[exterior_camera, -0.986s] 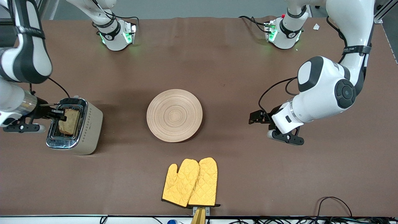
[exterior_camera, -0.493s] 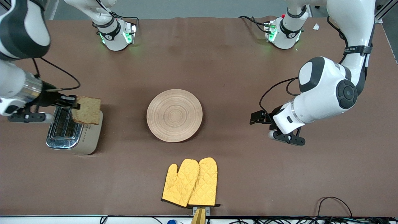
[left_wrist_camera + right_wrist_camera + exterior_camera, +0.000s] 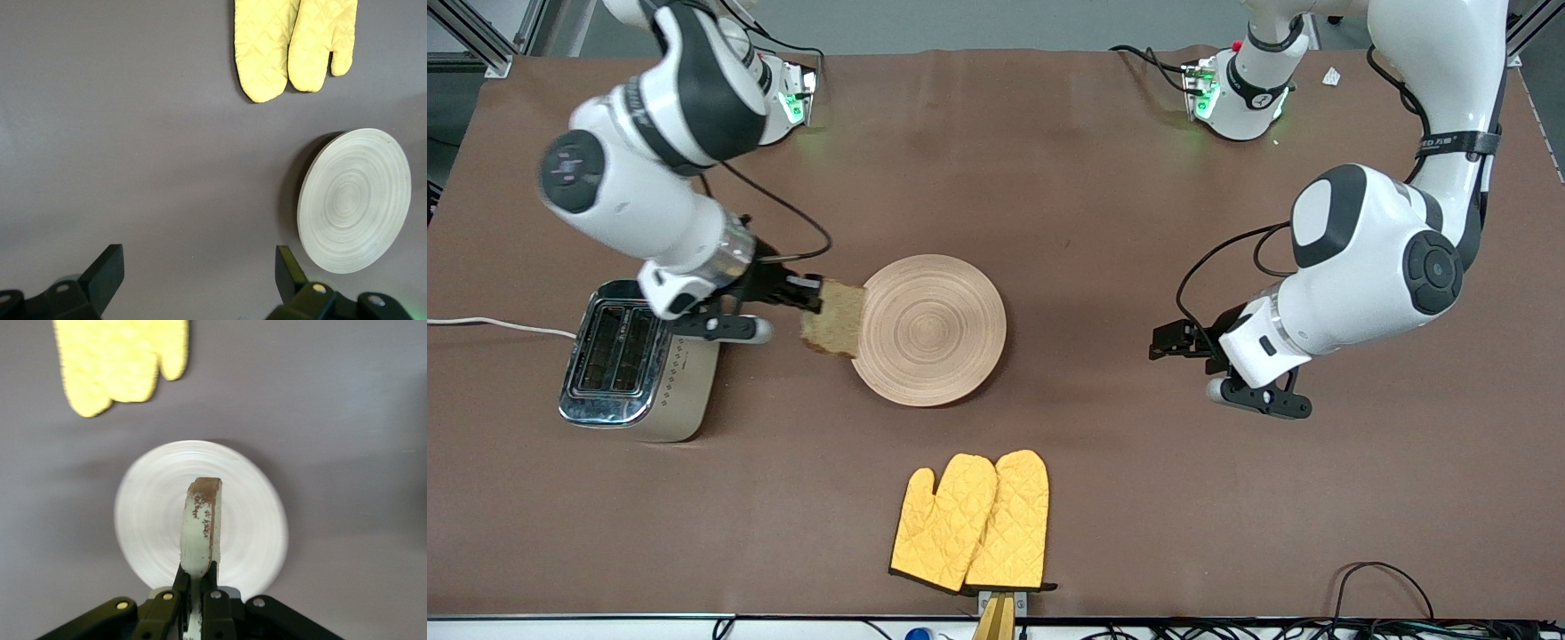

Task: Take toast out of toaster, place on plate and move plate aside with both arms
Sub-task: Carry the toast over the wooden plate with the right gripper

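My right gripper is shut on the toast, a speckled tan-brown slice, and holds it in the air over the edge of the plate toward the right arm's end. In the right wrist view the toast stands edge-on between the shut fingers, with the plate under it. The round light-wood plate lies at the table's middle. My left gripper is open and empty, high over bare table beside the plate toward the left arm's end. Its fingers stand wide apart, and the plate shows there.
A silver toaster with empty slots stands toward the right arm's end. Two yellow quilted oven mitts lie nearer the front camera than the plate, and show in the left wrist view and the right wrist view.
My right gripper lifted the toast out of the toaster and carried it across to the plate's edge. The left gripper has barely moved.
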